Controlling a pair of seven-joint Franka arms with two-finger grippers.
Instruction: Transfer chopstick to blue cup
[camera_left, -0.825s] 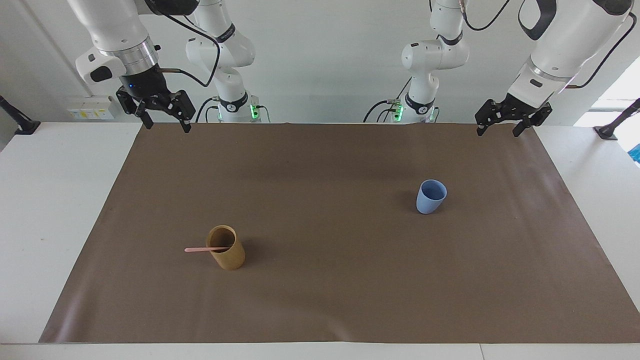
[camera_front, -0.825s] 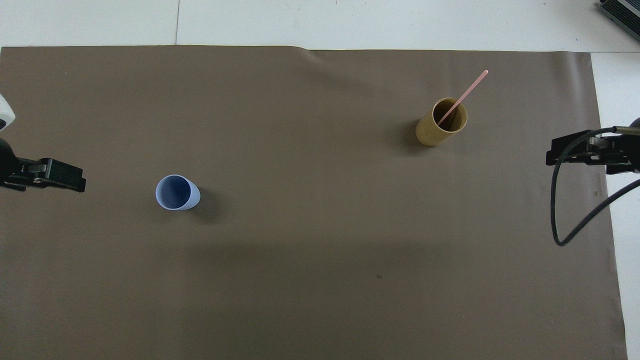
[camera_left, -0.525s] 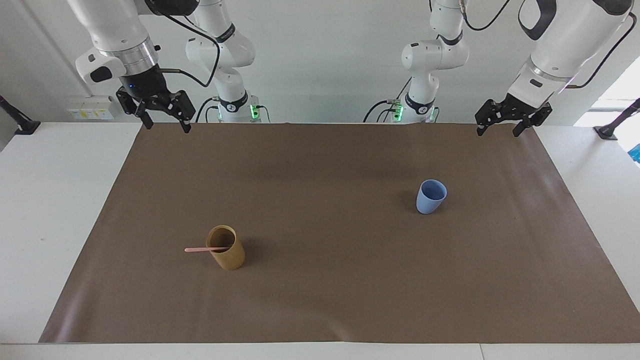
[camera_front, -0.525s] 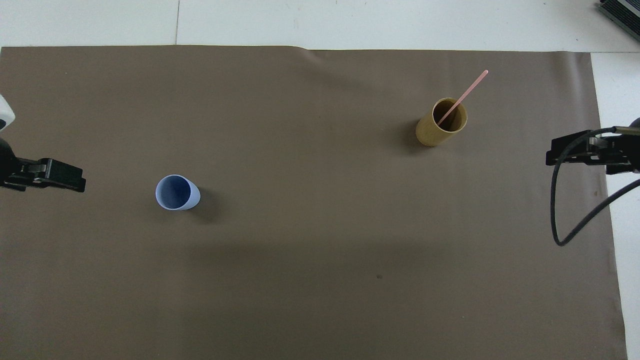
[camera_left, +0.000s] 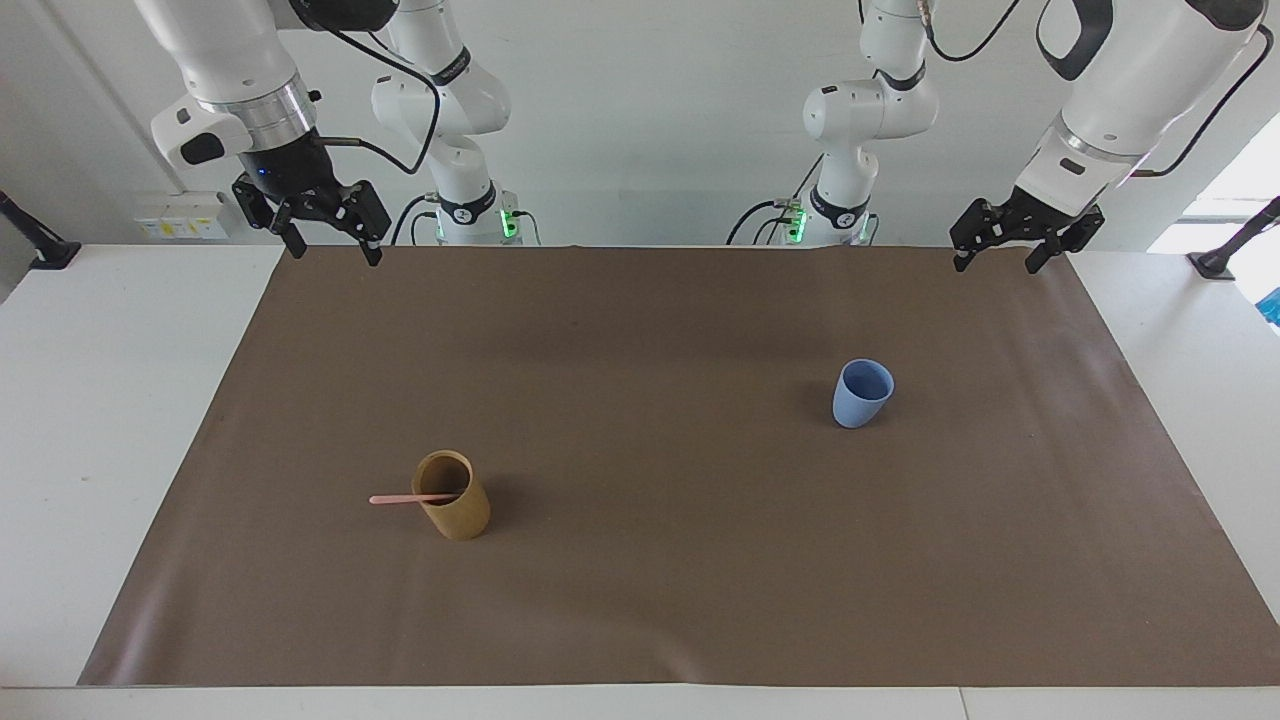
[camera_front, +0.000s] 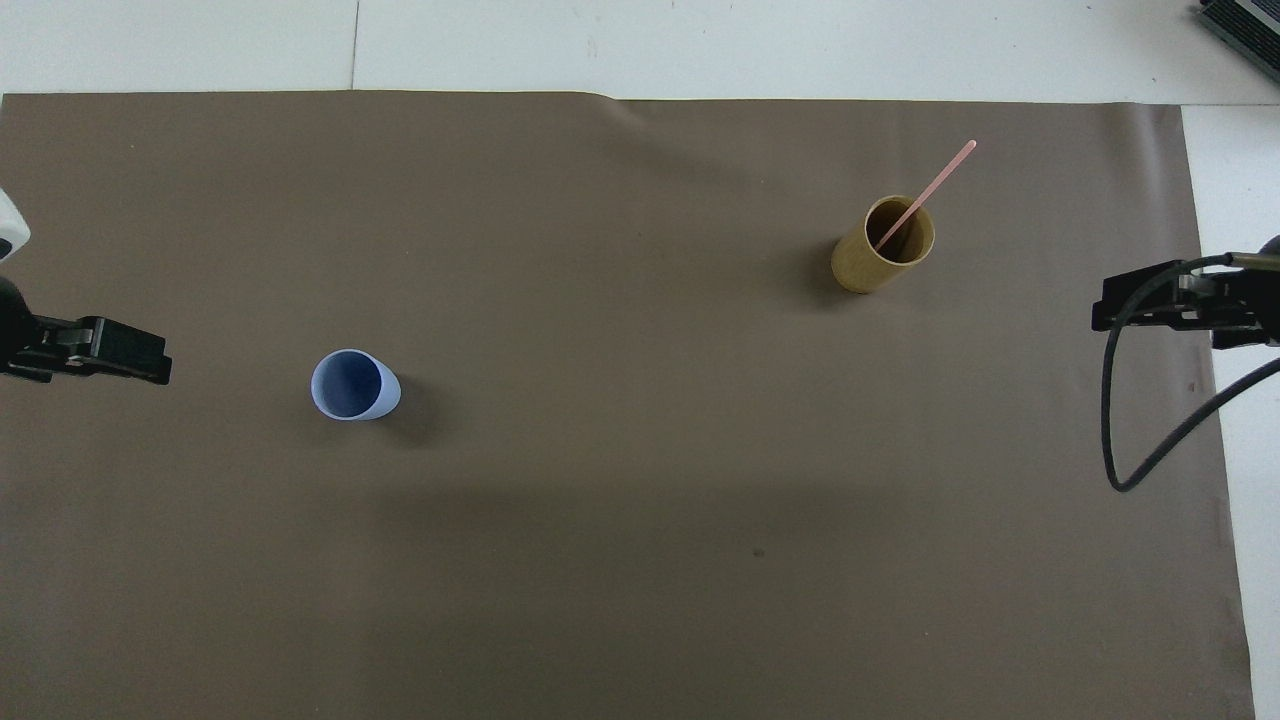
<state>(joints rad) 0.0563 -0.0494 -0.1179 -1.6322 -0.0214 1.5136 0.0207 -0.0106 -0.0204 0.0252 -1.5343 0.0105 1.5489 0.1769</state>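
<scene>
1. Locate the chopstick (camera_left: 412, 498). It stands tilted in the tan cup (camera_left: 452, 496), lower end inside, upper end leaning out over the rim toward the right arm's end of the table.
2. Note the tan cup's position: upright on the brown mat (camera_left: 640, 600), toward the right arm's end, farther from the robots than the blue cup (camera_left: 861, 393).
3. Locate the blue cup: upright on the mat toward the left arm's end, well apart from the tan cup. You see nothing inside it.
4. Check the right gripper (camera_left: 333, 249). It hangs above the mat near the middle of its own end, fingers apart, holding nothing.
5. Check the left gripper (camera_left: 995, 262). It hangs above the matching spot at its own end, fingers apart, holding nothing.
6. Confirm that neither gripper touches a cup or the chopstick.
</scene>
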